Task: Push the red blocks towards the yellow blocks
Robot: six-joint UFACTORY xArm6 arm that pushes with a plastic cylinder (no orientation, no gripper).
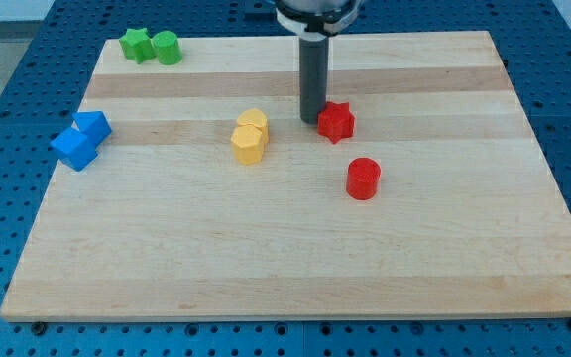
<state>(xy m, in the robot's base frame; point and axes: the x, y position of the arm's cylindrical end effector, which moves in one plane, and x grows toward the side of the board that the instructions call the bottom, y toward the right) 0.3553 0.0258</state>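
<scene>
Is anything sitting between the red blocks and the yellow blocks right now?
No block lies between them. The red star and red cylinder both face bare board toward the yellow blocks. But my tip stands just at the star's left edge, on its yellow-facing side, so it must go around first.

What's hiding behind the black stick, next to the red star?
My tip touches the table just left of the red star block. The rod covers a strip of board behind it; nothing pokes out either side, but that strip is hidden.
</scene>
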